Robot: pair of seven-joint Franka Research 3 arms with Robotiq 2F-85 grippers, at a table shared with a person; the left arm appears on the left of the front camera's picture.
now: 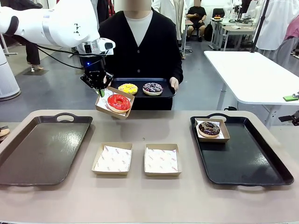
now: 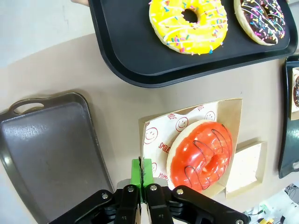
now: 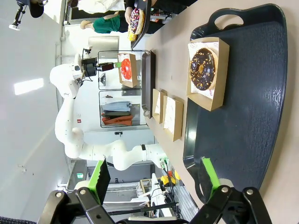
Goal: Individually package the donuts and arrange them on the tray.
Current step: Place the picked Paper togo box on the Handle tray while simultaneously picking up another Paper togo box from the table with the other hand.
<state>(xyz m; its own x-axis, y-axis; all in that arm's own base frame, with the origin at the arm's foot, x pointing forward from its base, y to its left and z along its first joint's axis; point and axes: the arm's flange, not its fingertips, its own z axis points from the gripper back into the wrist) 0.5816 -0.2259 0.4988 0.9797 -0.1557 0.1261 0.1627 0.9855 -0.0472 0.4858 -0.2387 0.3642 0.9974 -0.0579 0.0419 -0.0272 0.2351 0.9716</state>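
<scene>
- Front view: red donut (image 1: 118, 102) lies in a paper-lined held box (image 1: 127, 115). The box is tilted and in the air above the tabletop's (image 1: 187, 200) far edge, left of middle.
- Left gripper (image 1: 99, 89) has its jaws closed on the held box's far-left rim. In the left wrist view the green pads (image 2: 141, 169) are pinched together over the rim and the printed liner, just beside the red donut.
- Yellow donut (image 1: 127, 88) and sprinkled chocolate donut (image 1: 153, 88) sit side by side, not touching, on a small black tray (image 1: 140, 82). A person holds this tray beyond the far edge, and the yellow donut is just behind the held box. The person's hand (image 1: 174, 83) grips the tray's right end.
- Dark donut (image 1: 209, 129) with pale specks lies in its own box (image 1: 224, 132). That box is in the far-left corner of the right tray (image 1: 247, 158), at the tabletop's right side.
- Left spare box (image 1: 112, 159) and right spare box (image 1: 161, 160), both paper-lined, stand side by side and just apart. They are mid-tabletop toward the near edge, between the two big trays.
- Left tray (image 1: 42, 149), dark, lies at the tabletop's left side.
- Right wrist view: right gripper (image 3: 154, 168) has its jaws spread wide with nothing between them. It is off the tabletop's right side, level with the right tray's far end, well apart from the dark donut.
</scene>
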